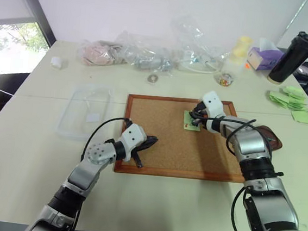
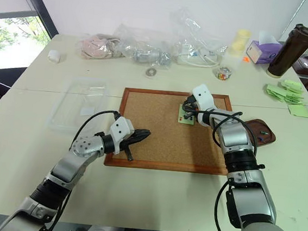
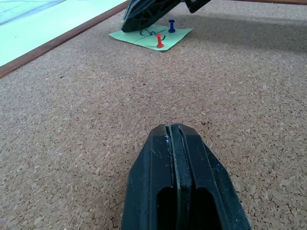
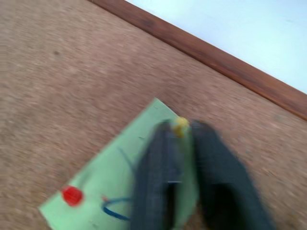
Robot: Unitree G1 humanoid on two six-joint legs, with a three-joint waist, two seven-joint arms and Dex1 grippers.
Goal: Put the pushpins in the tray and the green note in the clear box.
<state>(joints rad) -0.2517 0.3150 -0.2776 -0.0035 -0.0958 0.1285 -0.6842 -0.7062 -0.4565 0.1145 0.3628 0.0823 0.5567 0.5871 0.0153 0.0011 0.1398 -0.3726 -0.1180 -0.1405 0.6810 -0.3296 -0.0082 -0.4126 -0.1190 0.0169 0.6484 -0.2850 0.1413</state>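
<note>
Pushpins on the green note [image 1: 191, 121], up at the far right part of the cork board [image 1: 161, 149], and the right hand [image 4: 184, 128] is down on that note, fingers pinched onto a yellow pushpin [image 4: 181, 125] at its edge. A red pushpin [image 3: 159, 41] and a blue pushpin [image 3: 171, 26] stand upright in the note, heads up, just beside those fingers. The left hand [image 3: 173, 139] is closed on nothing, hovering low over bare cork, well apart from the note. The tray [image 2: 262, 131] sits on the desk [image 1: 32, 136] right of the board, the clear box [image 1: 84, 110] to its left.
</note>
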